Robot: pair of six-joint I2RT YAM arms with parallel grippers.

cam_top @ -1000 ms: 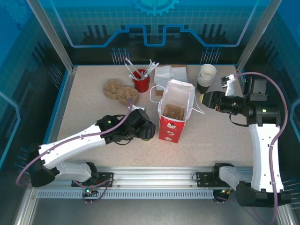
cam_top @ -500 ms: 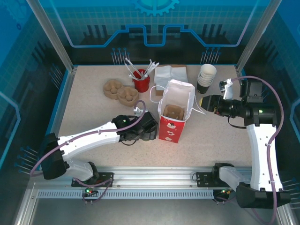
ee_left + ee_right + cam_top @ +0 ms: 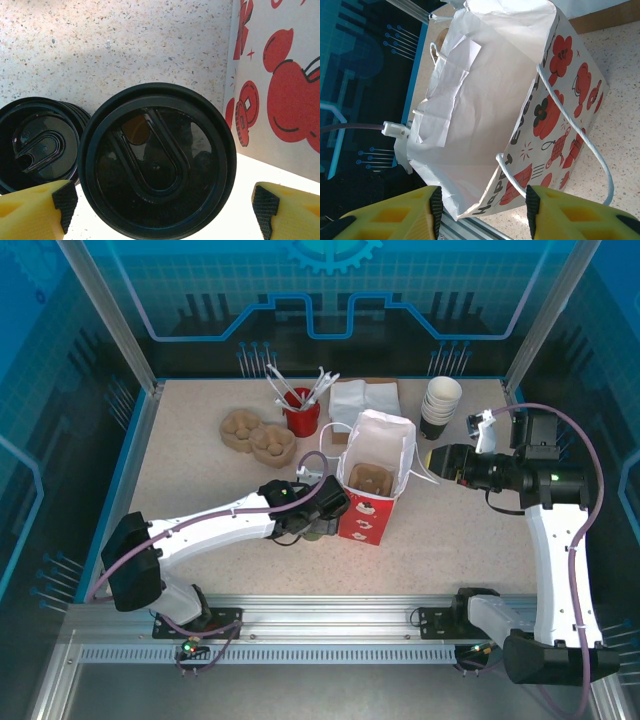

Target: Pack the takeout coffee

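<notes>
Speckled tabletop carries the coffee cup, which stands upright with its black lid facing the left wrist camera. It sits just beside the paper bag on one side and a low stack of spare lids on the other. The left gripper is directly over it with its jaws wide apart, one finger either side of the lid and neither clearly pressing. The cup's long axis runs straight down between them, so this arm looks ready to close and lift. The right gripper waits on the bag's far side. Its jaws are part-way apart with the bag ahead of them, clamped on nothing that shows.
</notes>
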